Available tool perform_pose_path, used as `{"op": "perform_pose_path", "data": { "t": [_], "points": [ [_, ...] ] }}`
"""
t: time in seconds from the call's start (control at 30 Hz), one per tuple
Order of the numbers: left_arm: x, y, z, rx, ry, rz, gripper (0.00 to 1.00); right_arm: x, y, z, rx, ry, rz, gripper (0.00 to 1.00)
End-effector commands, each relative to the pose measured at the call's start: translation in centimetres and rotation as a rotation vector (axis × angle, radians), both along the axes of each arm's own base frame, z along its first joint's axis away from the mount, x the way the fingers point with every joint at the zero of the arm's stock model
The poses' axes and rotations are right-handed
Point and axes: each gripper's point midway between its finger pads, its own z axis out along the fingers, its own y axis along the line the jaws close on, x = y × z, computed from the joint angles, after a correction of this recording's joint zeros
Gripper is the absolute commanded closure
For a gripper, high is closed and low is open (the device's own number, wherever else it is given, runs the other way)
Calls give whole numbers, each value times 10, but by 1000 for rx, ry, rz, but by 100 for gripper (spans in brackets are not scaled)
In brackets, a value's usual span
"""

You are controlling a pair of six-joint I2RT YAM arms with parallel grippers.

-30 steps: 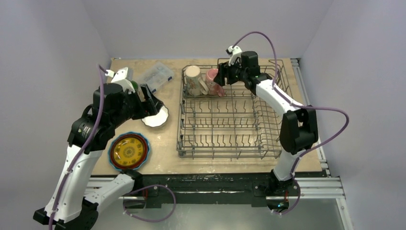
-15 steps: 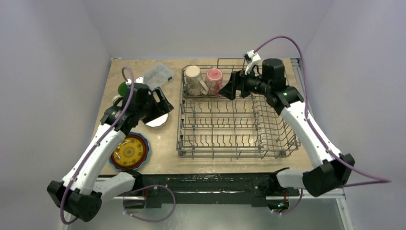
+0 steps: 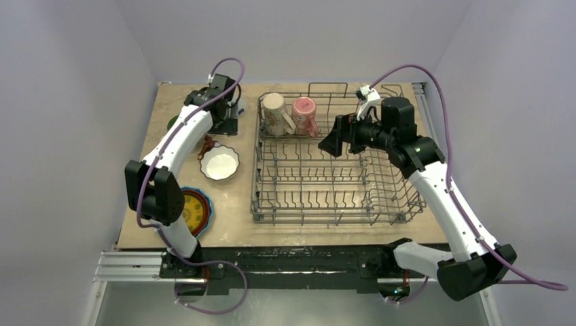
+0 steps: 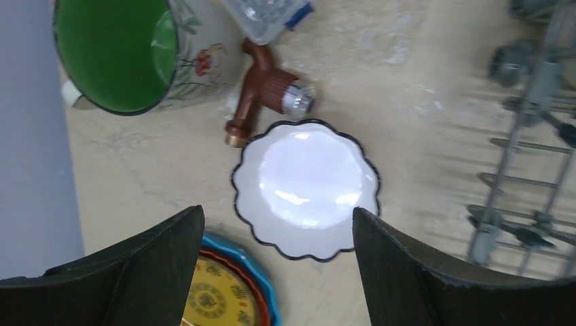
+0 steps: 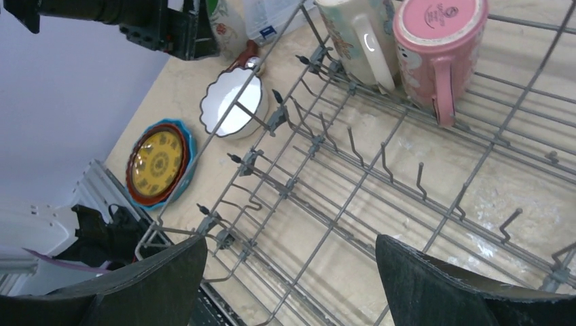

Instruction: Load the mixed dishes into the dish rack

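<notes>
Pink mug (image 3: 305, 114) racked in the dish rack (image 3: 326, 204) — right gripper (image 5: 292, 278) withdrawn, spread empty; left gripper (image 4: 278, 272), spread too, now faces the scalloped bowl (image 4: 306, 190).

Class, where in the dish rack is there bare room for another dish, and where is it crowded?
Free: in the dish rack, the middle and near rows and right side. Crowded: its far-left corner, where the cream mug and pink mug stand together.

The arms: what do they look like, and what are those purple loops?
The left arm and right arm are white tubes joined by chunky black joints. The loops are purple cables running along each. The left gripper and right gripper end in two broad matte black fingers.
</notes>
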Motion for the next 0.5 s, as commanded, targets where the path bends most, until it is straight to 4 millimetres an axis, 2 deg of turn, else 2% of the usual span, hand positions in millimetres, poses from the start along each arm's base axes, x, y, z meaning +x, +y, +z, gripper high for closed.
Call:
{"op": "perform_pose_path", "data": {
  "t": [0.0,0.17,0.47],
  "points": [
    [12,58,20,119,-29,73,21,-1,-13,11,-35,9,-73,4],
    [41,79,8,119,-31,97,21,5,-16,8,-59,33,-101,3],
    [62,103,-32,92,34,132,22,22,-20,4,-122,78,-143,3]
  ]
}}
